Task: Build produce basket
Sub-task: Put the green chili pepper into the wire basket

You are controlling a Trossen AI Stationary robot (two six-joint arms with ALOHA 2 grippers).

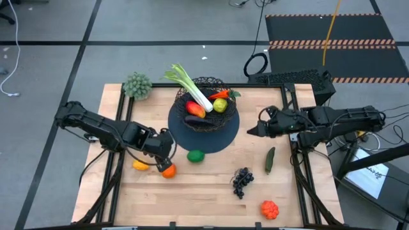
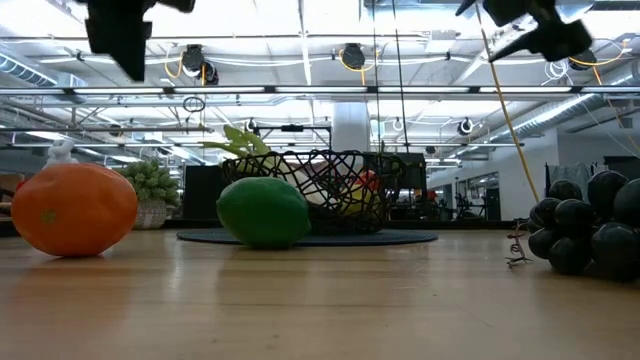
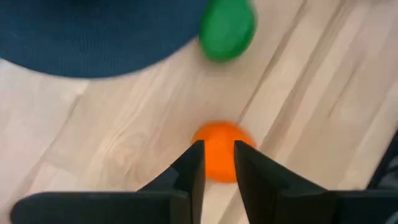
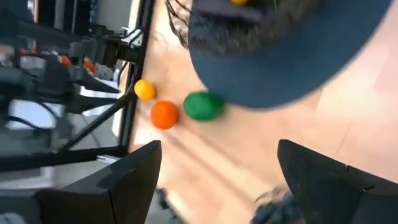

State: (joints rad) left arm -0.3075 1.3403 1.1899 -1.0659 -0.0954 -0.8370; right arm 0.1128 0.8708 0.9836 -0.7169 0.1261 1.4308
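Observation:
The black wire basket [image 1: 206, 96] stands on a dark round mat [image 1: 204, 131] at the far middle of the table. It holds a leek [image 1: 190, 86], a mango and other produce. An orange [image 1: 168, 170], a yellow fruit [image 1: 140, 165] and a lime [image 1: 195, 155] lie on the wood near the mat's front left. My left gripper [image 1: 167, 156] hangs above the orange [image 3: 221, 149], touching nothing, with only a narrow gap between its fingers. My right gripper [image 1: 250, 131] is wide open and empty, raised at the mat's right edge.
Dark grapes [image 1: 242, 181], a cucumber [image 1: 270, 160] and a red-orange fruit [image 1: 269, 209] lie on the right half of the table. A fuzzy grey-green clump [image 1: 137, 85] stands at the far left corner. Bare wood shows along the near edge.

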